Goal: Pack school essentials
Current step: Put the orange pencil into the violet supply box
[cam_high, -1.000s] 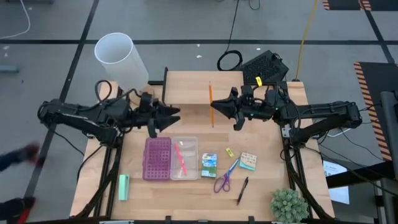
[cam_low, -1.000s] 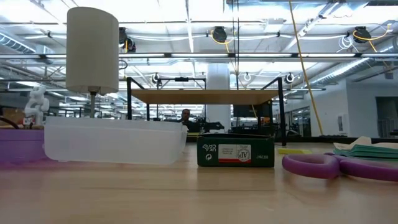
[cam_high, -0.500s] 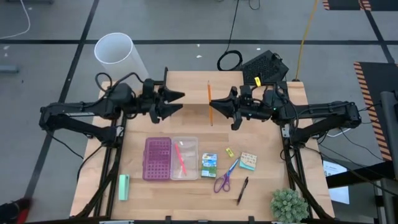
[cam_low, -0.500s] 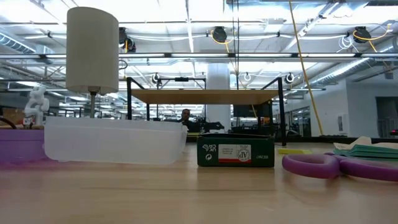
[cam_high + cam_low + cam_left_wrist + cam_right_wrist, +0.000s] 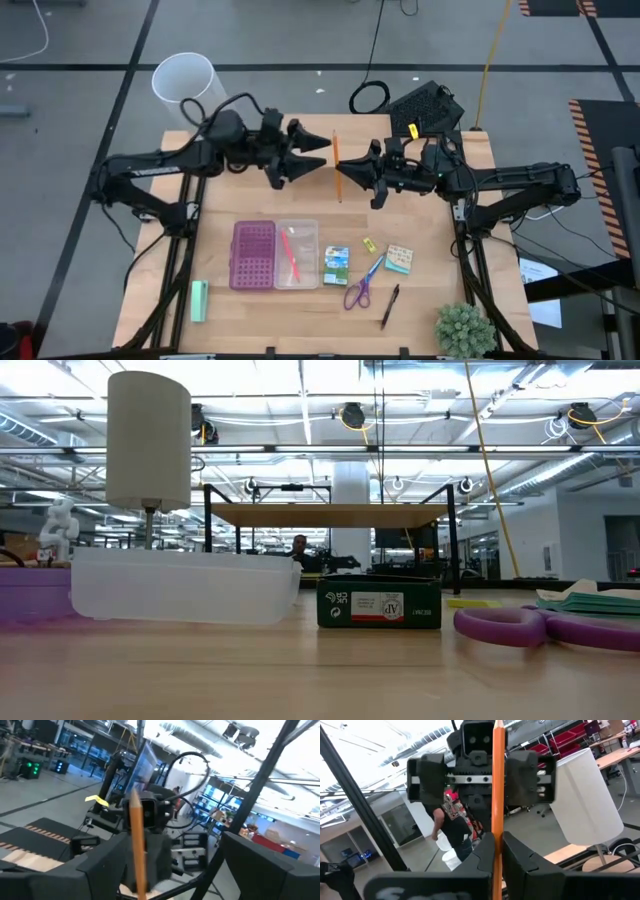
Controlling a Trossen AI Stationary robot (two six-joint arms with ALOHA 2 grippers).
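An orange pencil (image 5: 337,160) is held over the far middle of the table, with my right gripper (image 5: 344,171) shut on it. My left gripper (image 5: 322,152) stands open just left of the pencil, facing it; in the left wrist view the pencil (image 5: 137,840) shows between its fingers. On the near half lie a pink pencil (image 5: 290,254) in the clear half of a purple case (image 5: 254,255), a green-blue packet (image 5: 336,265), a yellow piece (image 5: 368,244), a pad (image 5: 399,259), purple scissors (image 5: 360,285) and a black pen (image 5: 389,306). My right gripper pinches the orange pencil about its middle (image 5: 497,832) between its two fingers. The fingers come level from the table's right and lie across the pencil. The pencil is lifted clear of the table and runs from the far side toward the near side.
A mint-green block (image 5: 199,300) lies near the front left corner and a small plant (image 5: 463,330) stands at the front right. A white cylinder (image 5: 190,88) stands off the far left corner. In the low view the packet (image 5: 378,602) and the scissors (image 5: 540,628) stand close.
My left gripper has swung from the table's left side toward the right and the far edge, up to the orange pencil. My right gripper and the pencil have kept still.
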